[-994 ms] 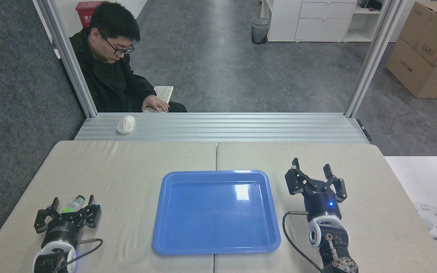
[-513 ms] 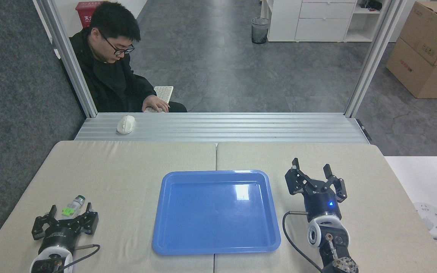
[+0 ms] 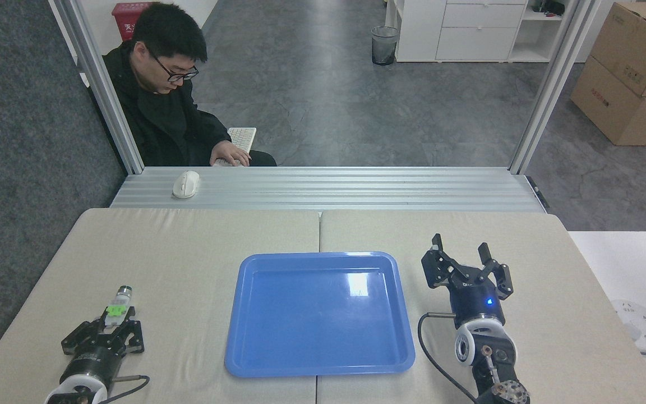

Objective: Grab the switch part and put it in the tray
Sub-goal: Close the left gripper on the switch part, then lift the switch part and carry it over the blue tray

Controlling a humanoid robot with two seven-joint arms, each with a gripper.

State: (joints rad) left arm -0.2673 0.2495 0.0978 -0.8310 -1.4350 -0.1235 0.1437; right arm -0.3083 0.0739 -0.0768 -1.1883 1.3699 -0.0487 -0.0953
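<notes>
Switch part (image 3: 116, 306) pinched in left pincer (image 3: 111, 328) — not yet lifted; tray (image 3: 319, 367) empty, right pincer (image 3: 465, 259) open, idle.

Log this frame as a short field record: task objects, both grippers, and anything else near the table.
switch part: small white-and-green push-button switch part, pinched at its white base, cap pointing away
tray: large glossy blue plastic tray, nothing in it
left gripper: shut on switch part, left of tray
right gripper: open, holding nothing, right of tray
background: person seated behind table; white computer mouse on metal ledge
</notes>
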